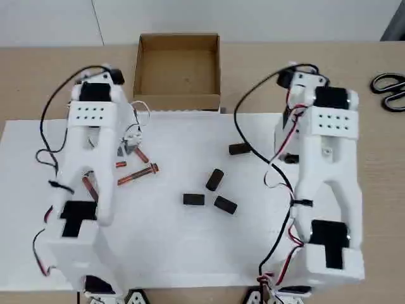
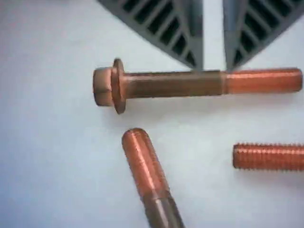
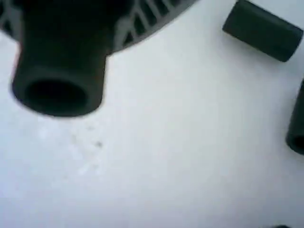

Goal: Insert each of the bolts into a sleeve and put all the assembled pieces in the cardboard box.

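Several copper bolts lie on the white sheet by my left arm, the longest one (image 1: pixel 138 174) nearest the middle. In the left wrist view my left gripper (image 2: pixel 212 64) stands slightly open, its tips just over the shank of a flanged bolt (image 2: pixel 190 84). Two more bolts (image 2: pixel 147 171) (image 2: pixel 268 156) lie close by. My right gripper (image 3: pixel 71 42) is shut on a black sleeve (image 3: pixel 59 71), held just above the sheet at the right (image 1: pixel 289 158). Loose black sleeves lie mid-sheet (image 1: pixel 215 179) (image 1: pixel 193 199) (image 1: pixel 225 204), with one farther back (image 1: pixel 238 149).
The open cardboard box (image 1: pixel 179 95) stands at the back, just beyond the white sheet (image 1: pixel 177 253). Scissors (image 1: pixel 389 88) lie on the wooden table at the far right. Two loose sleeves (image 3: pixel 262 31) (image 3: pixel 297 126) lie near the right gripper.
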